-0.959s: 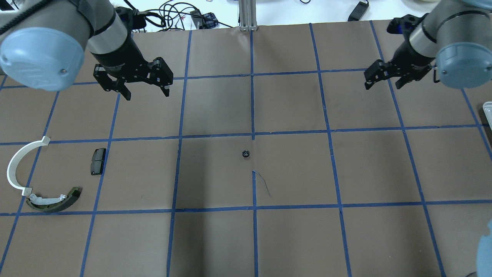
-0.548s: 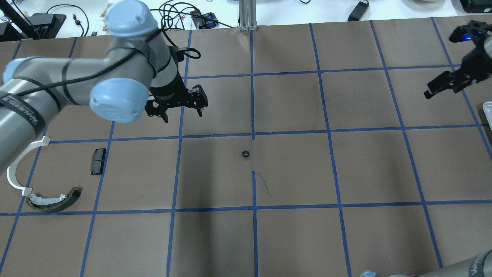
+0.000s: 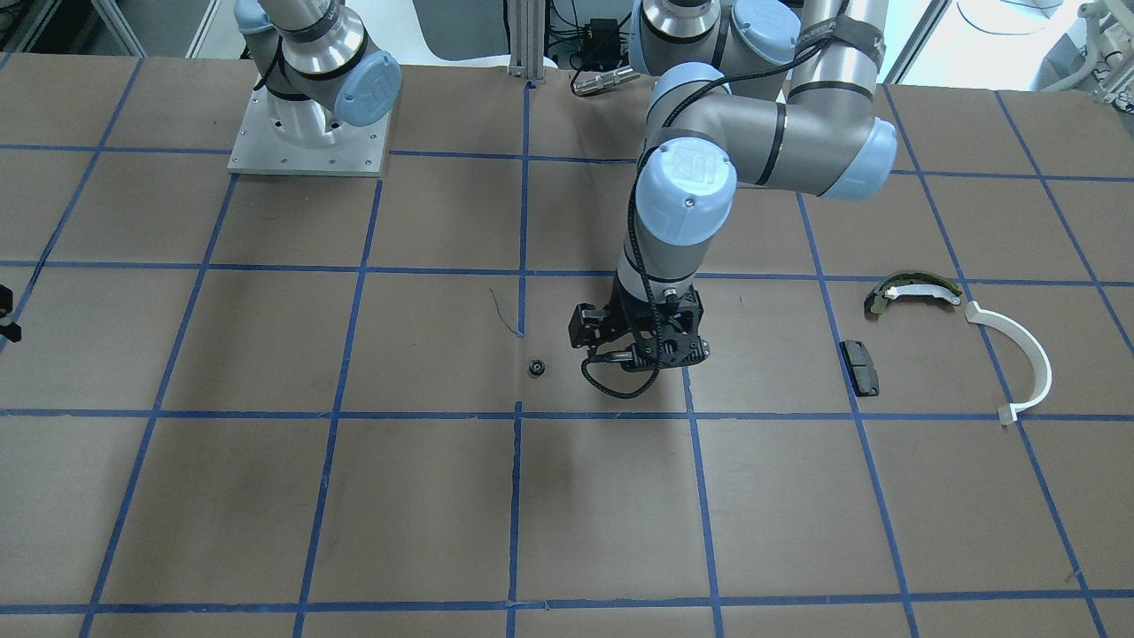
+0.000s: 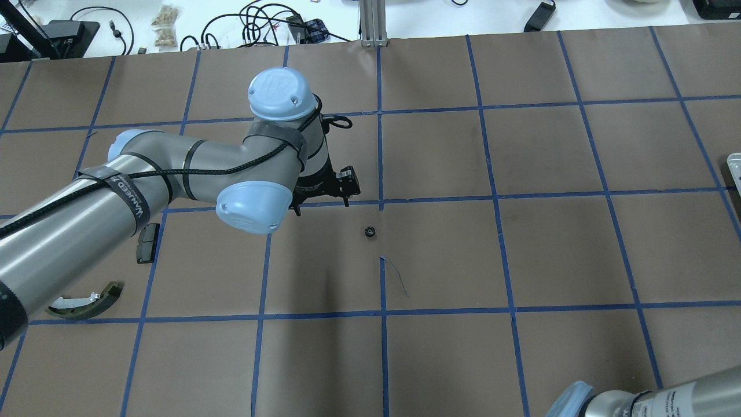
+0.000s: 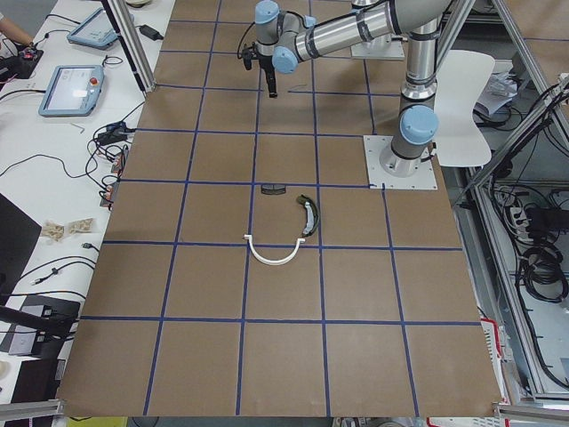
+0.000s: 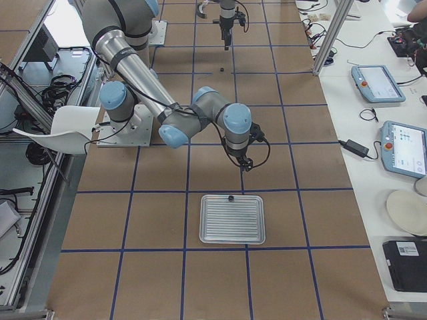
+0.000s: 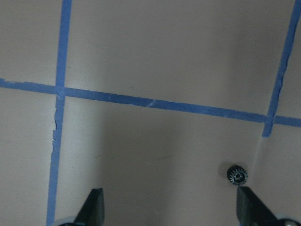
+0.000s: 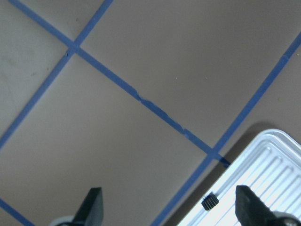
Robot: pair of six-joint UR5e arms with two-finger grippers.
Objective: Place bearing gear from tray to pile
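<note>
The small black bearing gear (image 7: 237,175) lies flat on the paper (image 7: 164,56), just ahead of one fingertip (image 7: 249,208) of the left gripper (image 7: 171,209), whose jaws stand wide and empty. It is likely light, rigid and low, so pinch across its toothed rim. A second bearing gear (image 8: 211,201) sits at the tray (image 8: 269,188) edge, before the wide-spread right gripper (image 8: 171,209).

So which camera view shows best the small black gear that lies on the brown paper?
The left wrist-mounted view: there the gear is close enough to show its teeth. The overhead and front-facing views show only a small dark dot, exterior right a speck, exterior left nothing clear.
</note>
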